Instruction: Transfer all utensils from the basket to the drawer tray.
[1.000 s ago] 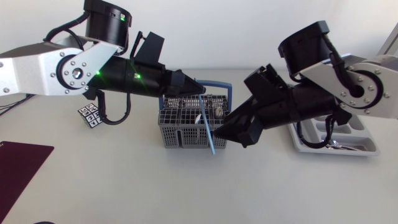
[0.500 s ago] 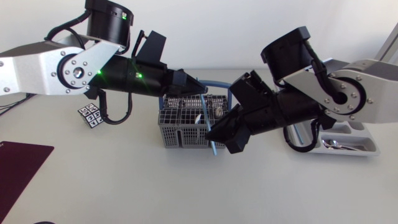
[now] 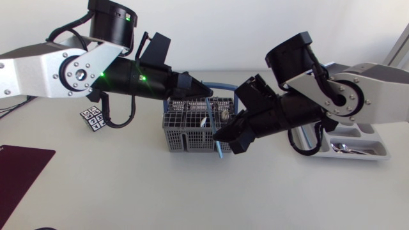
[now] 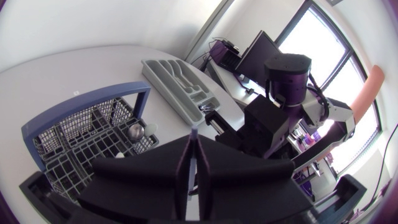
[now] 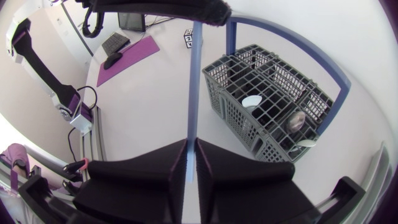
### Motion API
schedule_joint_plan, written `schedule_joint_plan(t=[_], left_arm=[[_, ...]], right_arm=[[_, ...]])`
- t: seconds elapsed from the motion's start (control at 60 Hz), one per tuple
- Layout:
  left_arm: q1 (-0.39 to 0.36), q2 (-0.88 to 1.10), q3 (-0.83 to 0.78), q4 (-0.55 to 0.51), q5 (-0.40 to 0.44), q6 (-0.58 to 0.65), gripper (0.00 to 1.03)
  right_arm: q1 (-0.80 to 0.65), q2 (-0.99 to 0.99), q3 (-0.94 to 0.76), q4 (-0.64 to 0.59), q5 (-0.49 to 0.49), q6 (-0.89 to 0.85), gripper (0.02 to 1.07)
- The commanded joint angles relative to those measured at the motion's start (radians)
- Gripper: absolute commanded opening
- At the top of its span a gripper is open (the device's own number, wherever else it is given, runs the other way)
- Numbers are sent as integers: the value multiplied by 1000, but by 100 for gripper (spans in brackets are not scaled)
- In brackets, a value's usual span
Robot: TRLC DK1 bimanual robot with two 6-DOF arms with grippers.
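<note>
The right arm comes in from the right and slants down to the grey wire cutlery basket (image 3: pixel 182 137), which stands in the middle of the table (image 3: pixel 160 191). The jaws of the right gripper (image 3: pixel 222 135) are pinched on a blue-handled utensil (image 3: pixel 218 151). In the right wrist view the gripper (image 5: pixel 191 142) has both fingers pressed against the thin blue handle (image 5: pixel 194 81). The handle runs straight ahead of the gripper, outside the basket (image 5: pixel 249 134) and just beside its near corner. From above, the utensil's lower end shows against the basket's front right corner; its working end cannot be made out.

A metal spoon (image 5: pixel 296 119) and a couple of pale utensils stand in the basket's compartments. The basket's blue hoop handle (image 3: pixel 223 86) is upright.

The left arm comes in from the left, with the left gripper (image 3: pixel 206 92) hovering over the back of the basket. In the left wrist view its jaws (image 4: pixel 194 140) are pressed together with only a thin slit between them, and the upper end of the blue handle is held.

The grey drawer tray (image 3: pixel 377 152) lies at the right of the table, well apart from the basket, partly behind the right arm. A few metal utensils lie in it.

A small patterned marker cube (image 3: pixel 94 119) sits under the left arm, and a dark maroon mat (image 3: pixel 19 169) lies at the table's left edge.
</note>
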Motion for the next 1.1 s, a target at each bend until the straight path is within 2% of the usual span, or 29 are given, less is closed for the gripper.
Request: schedule_joint_plan(t=[0.0, 0.133, 0.25, 0.333, 0.55, 0.65, 0.717, 0.817, 0.9, 1.083], left_arm=[[-8, 14, 28, 11, 20, -32, 4], [-5, 5, 43, 8, 22, -34, 23], [19, -22, 92, -8, 37, -37, 45], [46, -41, 131, -12, 37, -44, 52], [127, -69, 194, -12, 36, -76, 54], [162, -68, 197, -12, 23, -72, 54], [164, -63, 194, -41, -23, -38, 54], [133, -60, 187, -100, -130, 40, 54], [99, -49, 181, -139, -184, 105, 54], [-17, -20, 157, -193, -348, 212, 54]], right_arm=[[1, 19, 5, 0, -5, 7, 9], [3, 20, -3, -11, -11, 7, 9], [3, 11, -18, -25, -13, -2, 9], [0, -1, -35, -34, -13, -9, 9], [-74, -75, -78, -68, -21, -39, 9], [-170, -126, -92, -100, -48, -65, 9], [-258, -147, -92, -126, -57, -90, 9], [-393, -153, -86, -167, -65, -137, 9], [-496, -139, -77, -174, -61, -165, 9], [-715, -9, -18, -174, -42, -211, 9]])
